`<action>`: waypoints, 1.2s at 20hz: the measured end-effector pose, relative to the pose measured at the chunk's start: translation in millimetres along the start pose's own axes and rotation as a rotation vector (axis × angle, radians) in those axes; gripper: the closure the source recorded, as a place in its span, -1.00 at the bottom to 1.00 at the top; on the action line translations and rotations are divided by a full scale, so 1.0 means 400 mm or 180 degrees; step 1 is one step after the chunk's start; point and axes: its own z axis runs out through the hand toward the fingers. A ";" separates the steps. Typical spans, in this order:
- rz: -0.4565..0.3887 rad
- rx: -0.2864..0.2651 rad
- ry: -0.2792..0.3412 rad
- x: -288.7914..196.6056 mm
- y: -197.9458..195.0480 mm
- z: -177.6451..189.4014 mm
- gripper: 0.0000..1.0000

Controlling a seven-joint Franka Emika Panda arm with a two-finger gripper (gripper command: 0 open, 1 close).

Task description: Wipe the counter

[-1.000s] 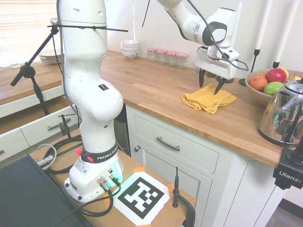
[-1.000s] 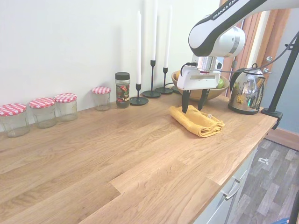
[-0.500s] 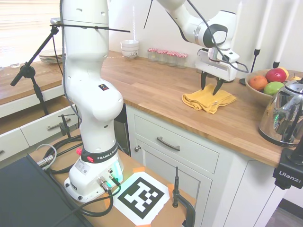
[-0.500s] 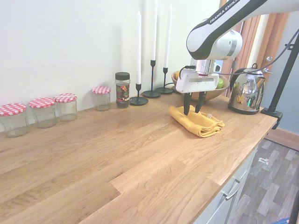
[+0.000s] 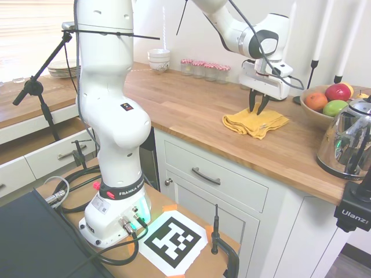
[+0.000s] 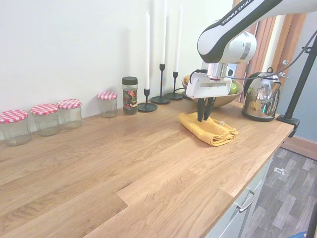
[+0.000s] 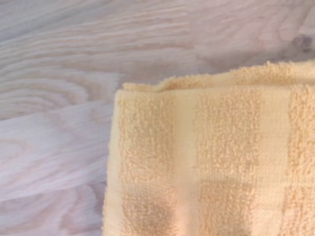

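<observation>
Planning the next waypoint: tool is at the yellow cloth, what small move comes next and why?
Probably a further closing of the fingers at the yellow cloth. The tool looks partly open, its fingertips still apart at the cloth, and the cloth lies folded and flat, so wiping has likely not started.

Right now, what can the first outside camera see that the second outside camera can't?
Only the first exterior view shows the stacked bowls and the plates. Only the second exterior view shows the dark-lidded spice jar and the third candlestick. Both share the counter, the folded yellow cloth, the gripper partly open at the cloth, the kettle, the fruit bowl and the red-checked jars.
</observation>
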 end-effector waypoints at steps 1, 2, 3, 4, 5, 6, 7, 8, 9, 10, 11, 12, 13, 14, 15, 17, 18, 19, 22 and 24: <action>0.0004 0.0005 -0.0003 0.000 0.000 0.000 1.00; 0.0006 0.0007 -0.0004 0.000 0.000 0.000 1.00; 0.0008 0.0010 -0.0006 0.000 0.000 0.000 1.00; 0.0009 0.0013 -0.0008 0.000 0.000 0.000 1.00; 0.0008 0.0017 -0.0010 0.000 0.000 0.000 1.00; 0.0009 0.0022 -0.0014 0.000 0.000 0.000 1.00; 0.0009 0.0028 -0.0018 0.000 0.000 -0.001 1.00; 0.0010 0.0032 -0.0021 0.000 0.000 -0.001 1.00; 0.0009 0.0037 -0.0022 0.001 0.000 -0.001 1.00; 0.0009 0.0041 -0.0021 0.001 0.000 -0.003 1.00; 0.0009 0.0048 -0.0015 0.002 0.000 -0.006 1.00; 0.0011 0.0062 -0.0004 0.002 0.000 -0.013 1.00; 0.0013 0.0083 0.0013 0.003 0.001 -0.022 1.00; 0.0017 0.0108 0.0032 0.003 0.001 -0.033 1.00; 0.0019 0.0132 0.0049 0.003 0.003 -0.045 1.00; 0.0022 0.0170 0.0076 0.003 0.006 -0.066 1.00; 0.0022 0.0179 0.0083 0.004 0.007 -0.071 1.00; 0.0021 0.0182 0.0085 0.005 0.008 -0.073 1.00; 0.0018 0.0188 0.0082 0.006 0.010 -0.073 1.00; 0.0028 0.0203 0.0072 0.007 0.012 -0.073 1.00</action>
